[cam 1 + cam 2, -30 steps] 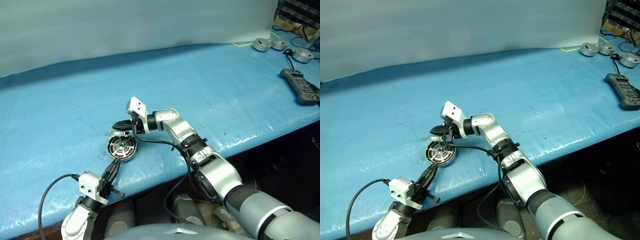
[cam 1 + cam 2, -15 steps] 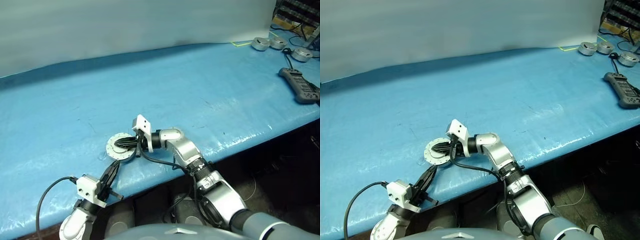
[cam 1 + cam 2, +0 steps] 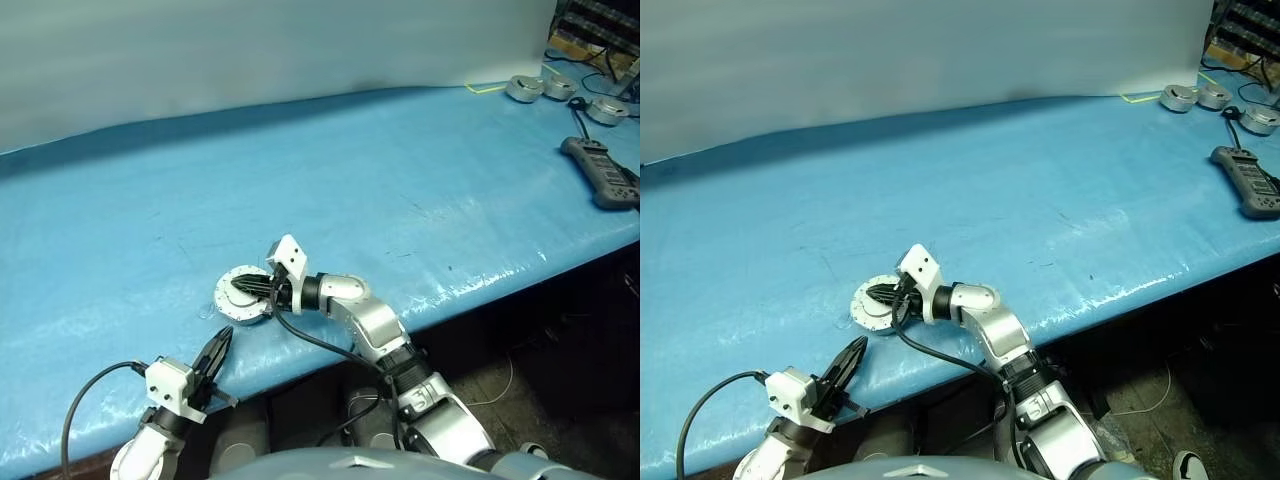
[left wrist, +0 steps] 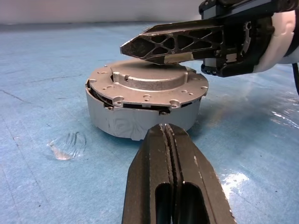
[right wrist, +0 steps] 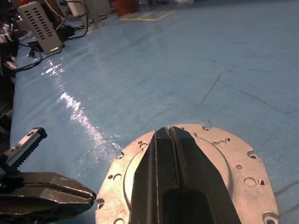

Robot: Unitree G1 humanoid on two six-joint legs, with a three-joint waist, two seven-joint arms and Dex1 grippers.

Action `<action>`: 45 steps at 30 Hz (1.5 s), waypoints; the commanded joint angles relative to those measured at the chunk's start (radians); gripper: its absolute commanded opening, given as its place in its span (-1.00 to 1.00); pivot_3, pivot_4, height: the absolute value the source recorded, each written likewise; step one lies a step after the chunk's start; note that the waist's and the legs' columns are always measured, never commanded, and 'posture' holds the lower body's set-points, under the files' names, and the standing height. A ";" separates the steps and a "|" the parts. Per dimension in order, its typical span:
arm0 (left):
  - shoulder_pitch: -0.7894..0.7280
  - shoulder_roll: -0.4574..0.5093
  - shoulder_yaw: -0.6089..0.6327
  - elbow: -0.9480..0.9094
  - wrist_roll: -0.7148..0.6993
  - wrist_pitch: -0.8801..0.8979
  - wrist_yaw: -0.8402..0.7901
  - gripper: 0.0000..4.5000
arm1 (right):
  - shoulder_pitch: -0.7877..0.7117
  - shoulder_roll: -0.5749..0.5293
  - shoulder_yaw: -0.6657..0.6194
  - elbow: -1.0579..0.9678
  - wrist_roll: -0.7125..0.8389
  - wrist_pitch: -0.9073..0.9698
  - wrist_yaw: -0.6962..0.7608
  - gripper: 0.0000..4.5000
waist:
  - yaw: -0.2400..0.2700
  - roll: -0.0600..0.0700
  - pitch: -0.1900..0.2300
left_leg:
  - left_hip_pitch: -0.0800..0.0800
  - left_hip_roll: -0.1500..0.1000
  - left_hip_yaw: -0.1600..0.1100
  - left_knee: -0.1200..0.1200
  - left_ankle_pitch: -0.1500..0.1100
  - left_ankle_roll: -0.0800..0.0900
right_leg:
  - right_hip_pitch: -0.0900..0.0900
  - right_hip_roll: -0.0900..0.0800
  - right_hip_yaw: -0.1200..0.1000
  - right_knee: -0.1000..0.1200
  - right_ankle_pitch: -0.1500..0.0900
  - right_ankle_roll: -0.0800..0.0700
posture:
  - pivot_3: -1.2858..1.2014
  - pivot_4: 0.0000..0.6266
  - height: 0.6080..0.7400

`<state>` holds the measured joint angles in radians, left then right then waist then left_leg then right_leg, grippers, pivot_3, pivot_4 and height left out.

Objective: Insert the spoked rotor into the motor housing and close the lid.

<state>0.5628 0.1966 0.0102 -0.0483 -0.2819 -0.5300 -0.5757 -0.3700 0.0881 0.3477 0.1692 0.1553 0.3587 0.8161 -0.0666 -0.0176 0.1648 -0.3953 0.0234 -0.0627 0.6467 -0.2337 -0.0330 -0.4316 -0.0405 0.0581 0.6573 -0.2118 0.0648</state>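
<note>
Lowered right gripper [image 3: 240,288] rests on lid [image 4: 148,87]; wrist view shows it skewed.

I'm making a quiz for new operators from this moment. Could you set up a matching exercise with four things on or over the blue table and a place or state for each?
Things:
1. lid
2. right gripper
3. left gripper
4. handheld controller

Places or states:
A. shut, near the table's front edge, pointing at the motor housing
B. far right of the table, beside the silver pucks
C. on top of the housing, sitting slightly askew
D. shut, fingers lying over the lid

Pairs: 1-C, 2-D, 3-A, 4-B
</note>
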 commanded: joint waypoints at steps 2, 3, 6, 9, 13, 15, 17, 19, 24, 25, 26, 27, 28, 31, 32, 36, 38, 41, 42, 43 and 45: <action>-0.019 0.011 0.030 -0.066 -0.022 0.005 0.026 -0.98 | 0.051 0.007 -0.018 -0.266 0.069 0.096 -0.087 -1.00 | 0.000 0.000 0.000 | 0.000 0.000 0.000 0.000 0.000 0.000 | 0.000 0.000 0.000 0.000 0.000 0.000 | 0.03 -0.52 1.00; -0.021 0.018 0.034 -0.071 -0.028 0.012 0.025 -0.99 | 0.060 0.001 -0.015 -0.295 0.066 0.108 -0.107 -0.92 | 0.000 0.000 0.000 | 0.000 0.001 0.000 0.000 0.000 -0.001 | 0.000 0.000 0.000 0.000 0.000 0.000 | 0.03 -0.52 1.00; -0.033 0.043 0.059 -0.074 -0.051 0.035 0.018 -1.00 | 0.081 -0.031 0.012 -0.365 0.060 0.141 -0.135 -0.58 | -0.001 0.000 0.000 | 0.000 0.001 0.000 0.000 -0.001 -0.001 | -0.001 0.000 -0.001 0.000 -0.001 -0.001 | 0.03 -0.52 1.00; -0.051 0.081 0.093 -0.070 -0.105 0.089 0.003 -1.00 | 0.075 -0.087 0.070 -0.403 0.010 0.160 -0.157 -0.14 | -0.001 0.000 0.000 | -0.001 0.001 0.000 0.000 -0.001 -0.002 | -0.001 0.000 -0.001 -0.001 -0.001 -0.001 | 0.03 -0.52 1.00; -0.068 0.101 0.110 -0.059 -0.149 0.123 -0.035 -1.00 | 0.052 -0.119 0.123 -0.390 -0.019 0.170 -0.171 0.47 | -0.002 0.000 0.000 | 0.000 0.002 0.000 -0.001 -0.001 -0.002 | -0.001 0.000 -0.002 -0.001 -0.001 -0.002 | 0.03 -0.52 1.00; -0.078 0.098 0.122 -0.048 -0.151 0.123 -0.039 -1.00 | 0.041 -0.128 0.149 -0.377 -0.031 0.172 -0.171 0.75 | -0.002 -0.001 0.000 | -0.001 0.002 0.000 -0.001 -0.001 -0.002 | -0.001 0.000 -0.002 -0.001 -0.001 -0.002 | 0.03 -0.52 1.00; -0.079 0.107 0.120 -0.045 -0.164 0.113 -0.080 -1.00 | 0.030 -0.130 0.178 -0.362 -0.050 0.171 -0.175 0.99 | -0.001 -0.001 0.000 | -0.001 0.002 0.000 -0.001 -0.001 -0.002 | 0.000 0.000 -0.002 -0.002 -0.001 -0.001 | 0.03 -0.52 1.00; -0.068 0.126 0.112 -0.051 -0.173 0.108 -0.131 -1.00 | 0.017 -0.132 0.207 -0.347 -0.069 0.169 -0.178 0.99 | -0.002 -0.001 0.000 | 0.000 0.002 0.000 -0.001 -0.001 -0.002 | 0.000 0.001 -0.002 -0.002 -0.001 -0.002 | 0.03 -0.52 1.00; -0.053 0.172 0.098 -0.013 -0.097 0.069 -0.194 -1.00 | -0.014 -0.126 0.235 -0.301 -0.105 0.159 -0.192 0.99 | -0.001 -0.001 0.000 | -0.001 0.002 0.000 -0.001 -0.001 -0.002 | -0.001 0.001 -0.002 -0.002 -0.001 -0.002 | 0.03 -0.52 1.00; -0.052 0.177 0.094 -0.010 -0.088 0.071 -0.198 -1.00 | -0.020 -0.122 0.235 -0.290 -0.109 0.156 -0.197 0.99 | -0.001 -0.001 0.000 | -0.001 0.002 0.000 -0.001 -0.001 -0.002 | -0.001 0.001 -0.002 -0.002 -0.001 -0.002 | 0.03 -0.52 1.00; -0.052 0.180 0.093 -0.005 -0.074 0.069 -0.198 -1.00 | -0.025 -0.117 0.233 -0.277 -0.113 0.151 -0.202 0.99 | -0.001 -0.001 0.000 | -0.001 0.002 0.000 -0.001 -0.001 -0.002 | -0.001 0.001 -0.002 -0.002 -0.001 -0.002 | 0.03 -0.52 1.00; -0.053 0.180 0.092 0.001 -0.065 0.067 -0.202 -1.00 | -0.029 -0.112 0.230 -0.265 -0.116 0.147 -0.209 0.99 | -0.001 -0.001 0.000 | -0.001 0.002 0.000 -0.001 -0.001 -0.002 | 0.000 0.001 -0.002 -0.002 -0.001 -0.002 | 0.03 -0.52 1.00; -0.053 0.179 0.090 0.004 -0.063 0.068 -0.205 -1.00 | -0.032 -0.107 0.225 -0.254 -0.118 0.144 -0.216 0.99 | -0.001 -0.001 0.000 | -0.001 0.002 0.000 -0.001 -0.001 -0.002 | -0.001 0.001 -0.003 -0.002 -0.001 -0.002 | 0.03 -0.52 1.00; -0.055 0.173 0.086 0.010 -0.061 0.069 -0.212 -1.00 | -0.038 -0.092 0.207 -0.231 -0.115 0.145 -0.235 0.99 | -0.001 -0.001 0.000 | -0.001 0.002 0.000 -0.002 -0.001 -0.002 | -0.001 0.001 -0.003 -0.002 -0.001 -0.002 | 0.03 -0.52 1.00; -0.056 0.171 0.087 0.012 -0.060 0.069 -0.212 -1.00 | -0.039 -0.089 0.201 -0.227 -0.114 0.149 -0.241 0.99 | -0.001 -0.001 0.000 | -0.001 0.002 0.000 -0.002 -0.001 -0.002 | -0.001 0.001 -0.003 -0.002 -0.001 -0.002 | 0.03 -0.52 1.00; -0.064 0.167 0.085 0.017 -0.058 0.072 -0.215 -1.00 | -0.043 -0.096 0.200 -0.207 -0.127 0.161 -0.255 0.99 | -0.001 -0.001 0.000 | -0.001 0.002 0.000 -0.002 -0.001 -0.002 | -0.001 0.001 -0.003 -0.002 -0.001 -0.002 | 0.03 -0.52 1.00; -0.069 0.164 0.085 0.024 -0.053 0.065 -0.216 -1.00 | -0.036 -0.104 0.210 -0.205 -0.131 0.160 -0.252 0.99 | -0.001 -0.001 0.000 | -0.001 0.003 0.000 -0.002 -0.001 -0.002 | -0.001 0.001 -0.003 -0.002 -0.001 -0.002 | 0.03 -0.52 1.00; -0.081 0.159 0.087 0.039 -0.052 0.057 -0.217 -1.00 | -0.024 -0.115 0.226 -0.205 -0.142 0.140 -0.249 0.73 | -0.001 -0.001 0.000 | -0.001 0.003 0.000 -0.002 -0.001 -0.002 | -0.001 0.001 -0.003 -0.003 -0.001 -0.002 | 0.03 -0.52 1.00; -0.086 0.158 0.088 0.046 -0.050 0.052 -0.216 -1.00 | -0.022 -0.121 0.234 -0.204 -0.150 0.128 -0.248 0.59 | -0.001 -0.001 0.000 | -0.001 0.003 0.000 -0.002 -0.001 -0.002 | -0.001 0.001 -0.003 -0.003 -0.001 -0.002 | 0.03 -0.52 1.00; -0.090 0.158 0.088 0.053 -0.048 0.049 -0.216 -1.00 | -0.017 -0.125 0.241 -0.204 -0.153 0.119 -0.247 0.41 | -0.001 -0.001 0.000 | 0.000 0.003 0.000 -0.002 -0.001 -0.002 | 0.000 0.001 -0.003 -0.003 -0.001 -0.002 | 0.03 -0.52 1.00; -0.097 0.158 0.089 0.066 -0.042 0.042 -0.214 -1.00 | -0.007 -0.128 0.251 -0.208 -0.157 0.111 -0.246 0.35 | 0.000 -0.001 0.000 | 0.000 0.003 0.000 -0.002 -0.001 -0.002 | 0.000 0.001 -0.003 -0.003 -0.001 -0.002 | 0.03 -0.52 1.00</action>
<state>0.4686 0.3561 0.0980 0.0175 -0.3304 -0.4611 -0.7877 -0.3847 -0.0394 0.5860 -0.0193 0.0060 0.4850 0.5683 -0.0664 -0.0190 0.1649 -0.3951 0.0259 -0.0627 0.6450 -0.2351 -0.0351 -0.4314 -0.0396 0.0552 0.6547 -0.2130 0.0629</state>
